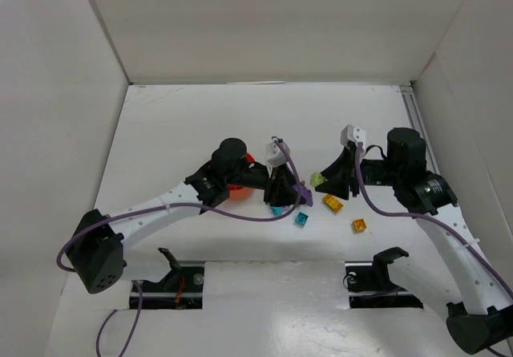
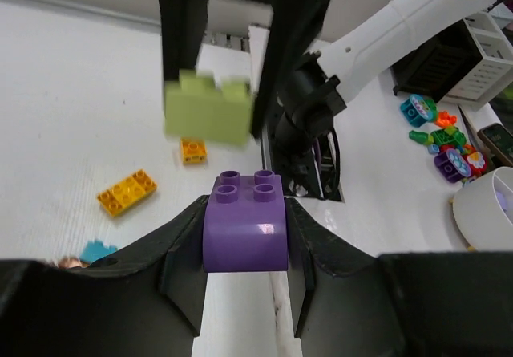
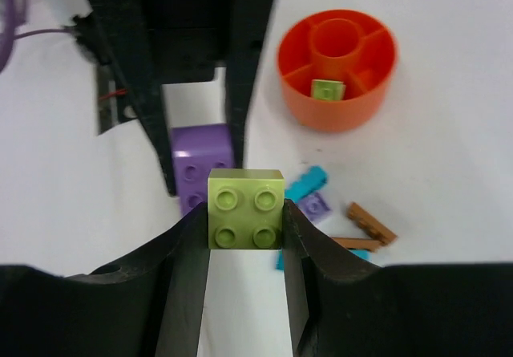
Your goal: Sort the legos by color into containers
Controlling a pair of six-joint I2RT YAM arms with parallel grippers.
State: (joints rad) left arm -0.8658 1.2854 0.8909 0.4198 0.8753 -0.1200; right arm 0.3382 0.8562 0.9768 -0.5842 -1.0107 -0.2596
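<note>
Left gripper [image 2: 244,206] clamps purple brick [image 2: 244,237], right gripper [image 3: 245,222] clamps green brick [image 3: 245,196] just beside

The left claw [image 2: 244,230] grips a purple brick [image 2: 244,237]. Just beyond it, the right claw [image 2: 218,92] holds a pale green brick [image 2: 208,115]

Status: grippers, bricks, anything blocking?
Left gripper shut on purple brick. Right gripper shut on green brick. Dish holds a green piece. Grippers crowd each other.
</note>
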